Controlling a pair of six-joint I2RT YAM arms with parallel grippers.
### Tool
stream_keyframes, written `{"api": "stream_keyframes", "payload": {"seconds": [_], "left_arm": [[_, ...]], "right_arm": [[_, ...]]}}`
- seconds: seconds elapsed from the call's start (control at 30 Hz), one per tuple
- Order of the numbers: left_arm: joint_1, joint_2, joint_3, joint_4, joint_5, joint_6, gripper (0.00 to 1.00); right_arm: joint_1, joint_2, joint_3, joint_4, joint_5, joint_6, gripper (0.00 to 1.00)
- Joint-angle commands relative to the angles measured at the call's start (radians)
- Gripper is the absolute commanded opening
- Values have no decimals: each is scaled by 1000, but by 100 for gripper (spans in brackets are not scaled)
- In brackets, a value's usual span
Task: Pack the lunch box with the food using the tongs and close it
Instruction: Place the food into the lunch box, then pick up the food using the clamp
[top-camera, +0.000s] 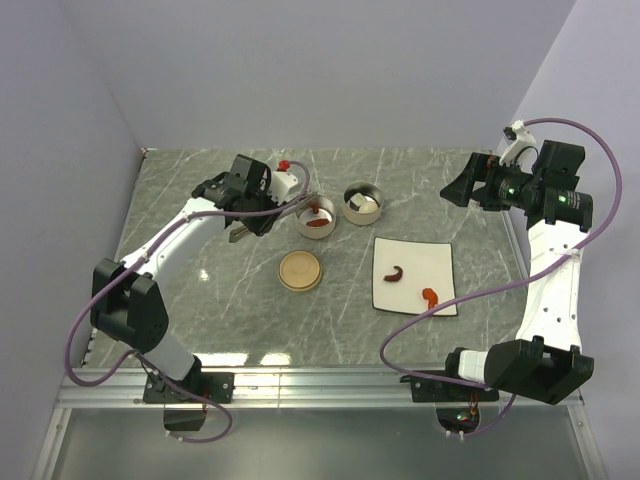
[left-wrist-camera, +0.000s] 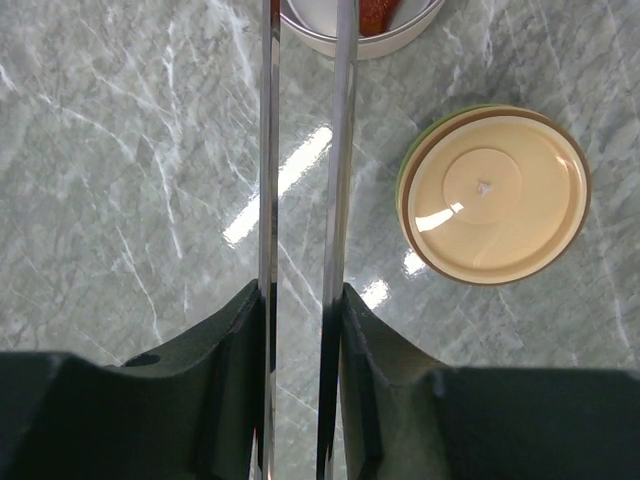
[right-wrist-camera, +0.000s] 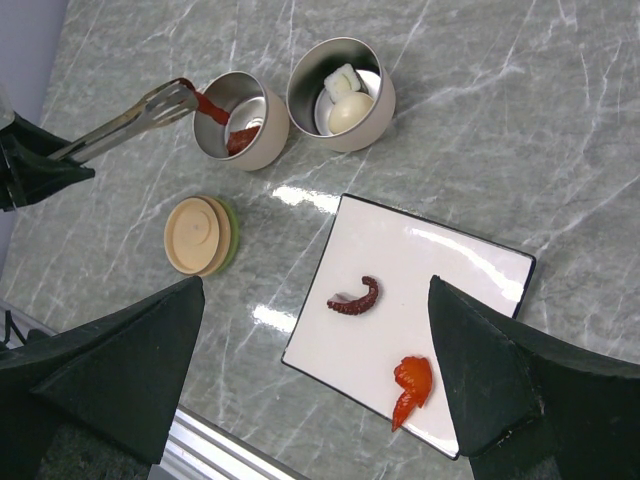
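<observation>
My left gripper (top-camera: 243, 228) (left-wrist-camera: 300, 300) is shut on the silver tongs (left-wrist-camera: 340, 150) (right-wrist-camera: 125, 122), one arm against each finger. The tongs' tips pinch a red piece (right-wrist-camera: 205, 102) at the rim of the left lunch box tin (top-camera: 316, 218) (right-wrist-camera: 258, 150); the piece hangs down into the tin. The right tin (top-camera: 362, 203) (right-wrist-camera: 378, 122) holds a white egg-like ball (right-wrist-camera: 348, 113) and a white piece (right-wrist-camera: 341, 78). A dark red curved bit (top-camera: 396, 272) (right-wrist-camera: 356, 298) and an orange-red bit (top-camera: 429, 295) (right-wrist-camera: 412, 385) lie on the white plate (top-camera: 430, 258). My right gripper (top-camera: 462, 187) (right-wrist-camera: 315, 400) hangs open, high above the plate.
A round tan lid with a green rim (top-camera: 300, 270) (left-wrist-camera: 495, 195) (right-wrist-camera: 198, 235) lies flat on the marble table, in front of the left tin. Walls close the table's left and back sides. A metal rail (top-camera: 320, 385) runs along the near edge.
</observation>
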Motion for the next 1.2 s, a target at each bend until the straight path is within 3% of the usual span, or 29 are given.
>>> {"api": "stream_keyframes", "payload": {"seconds": [0.0,0.2,0.4,0.5,0.6,0.73,0.9,1.17], "left_arm": [[0,9,37,28,-20,16,38],[0,48,115,3,0,18,55],[-3,34,187,-21,65,21,55],[-9,3,195,-43,183,45,53],[-84,-38,150,-50,276,80,53],[-168,-41,103,-41,280,103,53],[-299,37,92,-53,264,113,53],[-397,163,113,-29,234,123,54]], "right_arm": [[-8,-2,14,8,-15,-3,100],[-8,-5,14,8,-12,-3,100],[-8,-7,12,8,-12,-3,100],[-8,-5,12,8,-12,-3,100],[-8,-8,12,8,-14,-3,100],[-8,-11,9,10,-17,-2,100],[-8,-12,12,7,-12,-3,100],[-8,-13,9,5,-11,-5,100]]}}
